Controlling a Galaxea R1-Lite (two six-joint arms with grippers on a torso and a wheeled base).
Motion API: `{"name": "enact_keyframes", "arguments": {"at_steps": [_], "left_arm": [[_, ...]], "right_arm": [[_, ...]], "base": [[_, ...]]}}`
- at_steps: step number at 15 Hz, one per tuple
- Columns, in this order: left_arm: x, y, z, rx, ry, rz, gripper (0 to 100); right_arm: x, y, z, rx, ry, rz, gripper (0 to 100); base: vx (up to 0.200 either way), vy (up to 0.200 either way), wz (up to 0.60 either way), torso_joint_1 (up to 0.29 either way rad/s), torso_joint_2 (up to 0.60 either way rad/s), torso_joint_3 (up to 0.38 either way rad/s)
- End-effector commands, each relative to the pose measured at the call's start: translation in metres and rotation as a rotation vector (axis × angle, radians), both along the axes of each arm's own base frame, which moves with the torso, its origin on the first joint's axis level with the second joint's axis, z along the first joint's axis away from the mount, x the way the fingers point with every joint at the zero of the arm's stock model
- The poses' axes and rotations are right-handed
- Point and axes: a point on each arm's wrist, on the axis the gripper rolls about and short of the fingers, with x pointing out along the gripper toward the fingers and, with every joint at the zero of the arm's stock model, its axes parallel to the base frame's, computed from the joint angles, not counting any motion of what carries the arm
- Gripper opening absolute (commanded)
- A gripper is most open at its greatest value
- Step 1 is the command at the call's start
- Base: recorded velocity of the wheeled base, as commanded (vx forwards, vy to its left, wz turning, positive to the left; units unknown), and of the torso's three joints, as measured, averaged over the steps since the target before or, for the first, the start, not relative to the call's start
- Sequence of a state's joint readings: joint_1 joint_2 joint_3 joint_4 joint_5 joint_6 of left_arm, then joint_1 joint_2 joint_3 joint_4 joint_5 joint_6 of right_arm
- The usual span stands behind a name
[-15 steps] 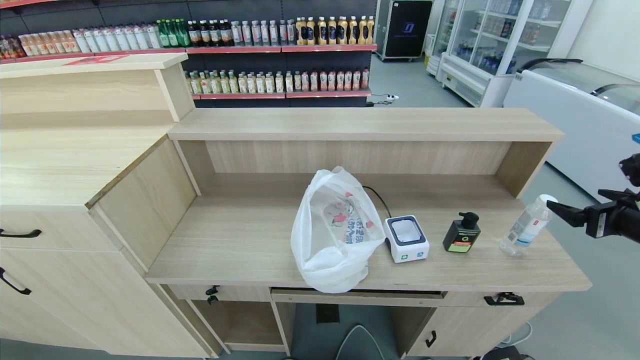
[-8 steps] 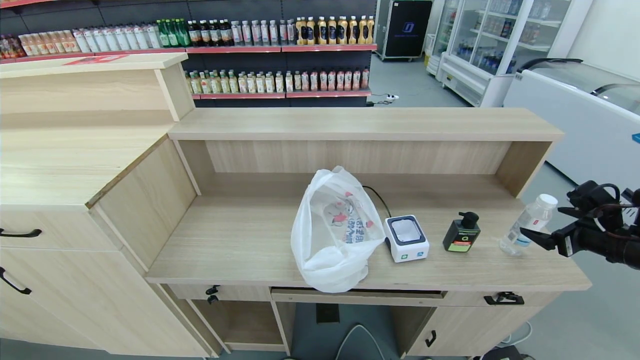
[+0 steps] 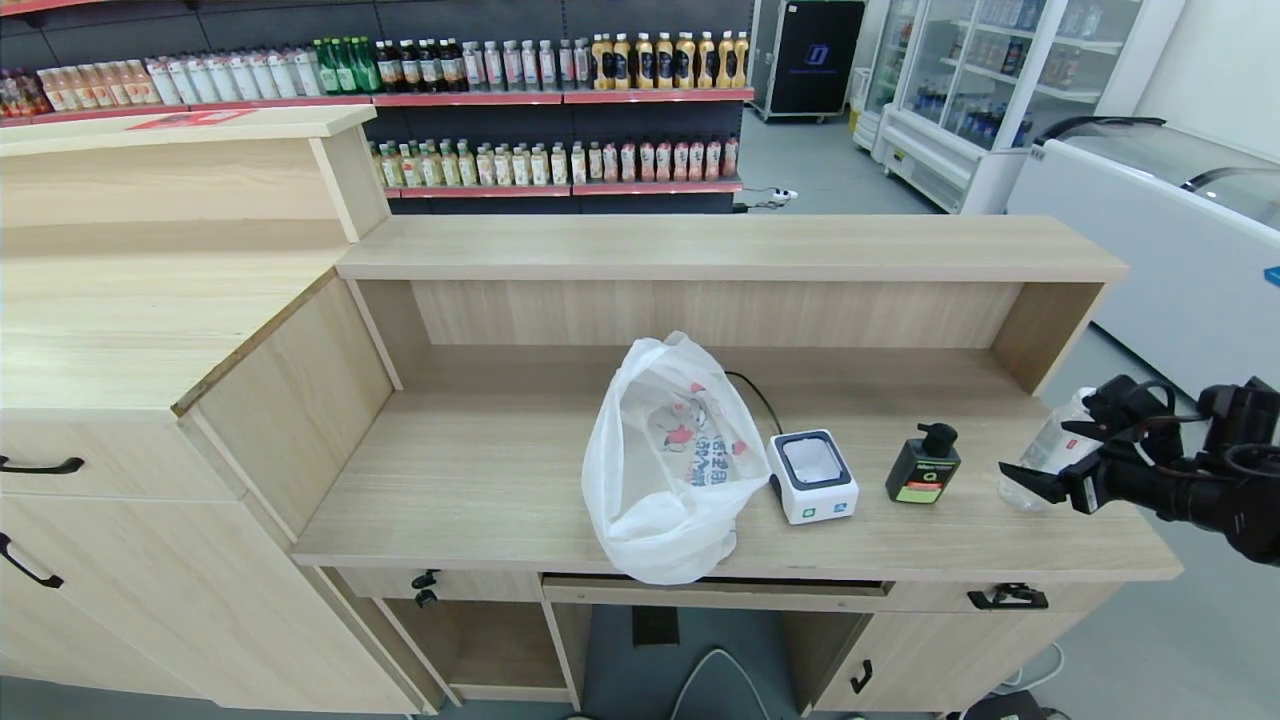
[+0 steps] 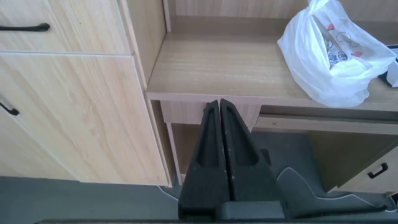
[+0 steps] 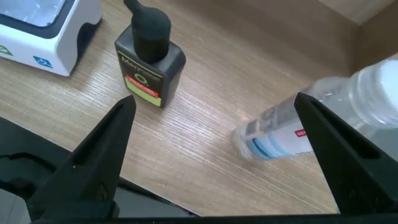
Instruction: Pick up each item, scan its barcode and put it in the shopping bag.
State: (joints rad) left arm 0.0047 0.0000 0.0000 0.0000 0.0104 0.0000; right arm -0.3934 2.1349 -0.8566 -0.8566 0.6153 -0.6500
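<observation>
Right pincer (image 5: pixel 211 121), spread wide, hovers at the head view's right edge around the clear bottle (image 3: pixel 1042 455) standing on the table (image 3: pixel 500 470). Closing off-centre could tip it, or roll it off the table edge.

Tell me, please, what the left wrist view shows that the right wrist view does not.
In the left wrist view: the shopping bag on the counter, a black drawer handle, and the left pincer, shut, in front of the counter. In the right wrist view instead: the black pump bottle, the clear bottle, and the open right pincer near it. Shared: the wooden counter top; perhaps the scanner, plain in the right view, a sliver in the left.
</observation>
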Motion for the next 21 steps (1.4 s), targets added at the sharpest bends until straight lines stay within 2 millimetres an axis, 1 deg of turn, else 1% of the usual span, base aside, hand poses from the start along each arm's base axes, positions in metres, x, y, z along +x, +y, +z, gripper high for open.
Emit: {"name": "enact_keyframes", "arguments": {"at_steps": [1, 3, 6, 8, 10, 13, 16, 21], "left_arm": [[0.0, 0.0, 0.0, 0.0, 0.0, 0.0, 0], [0.0, 0.0, 0.0, 0.0, 0.0, 0.0, 0], [0.0, 0.0, 0.0, 0.0, 0.0, 0.0, 0], [0.0, 0.0, 0.0, 0.0, 0.0, 0.0, 0], [0.0, 0.0, 0.0, 0.0, 0.0, 0.0, 0], [0.0, 0.0, 0.0, 0.0, 0.0, 0.0, 0], [0.0, 0.0, 0.0, 0.0, 0.0, 0.0, 0], [0.0, 0.0, 0.0, 0.0, 0.0, 0.0, 0]], "right_arm": [[0.01, 0.003, -0.014, 0.019, 0.019, 0.043, 100], [0.017, 0.002, -0.021, 0.011, 0.019, 0.056, 100], [0.025, 0.008, -0.032, 0.012, 0.033, 0.082, 100], [0.03, 0.016, -0.046, 0.014, 0.045, 0.155, 100], [0.04, 0.023, -0.05, 0.007, 0.031, 0.196, 100], [0.052, 0.023, -0.054, -0.001, 0.015, 0.206, 100], [0.061, 0.022, -0.063, -0.003, 0.012, 0.209, 100], [0.073, 0.037, -0.077, 0.003, 0.028, 0.25, 100]], "base": [[0.0, 0.0, 0.0, 0.0, 0.0, 0.0], [0.0, 0.0, 0.0, 0.0, 0.0, 0.0], [0.0, 0.0, 0.0, 0.0, 0.0, 0.0], [0.0, 0.0, 0.0, 0.0, 0.0, 0.0], [0.0, 0.0, 0.0, 0.0, 0.0, 0.0], [0.0, 0.0, 0.0, 0.0, 0.0, 0.0], [0.0, 0.0, 0.0, 0.0, 0.0, 0.0], [0.0, 0.0, 0.0, 0.0, 0.0, 0.0]]}}
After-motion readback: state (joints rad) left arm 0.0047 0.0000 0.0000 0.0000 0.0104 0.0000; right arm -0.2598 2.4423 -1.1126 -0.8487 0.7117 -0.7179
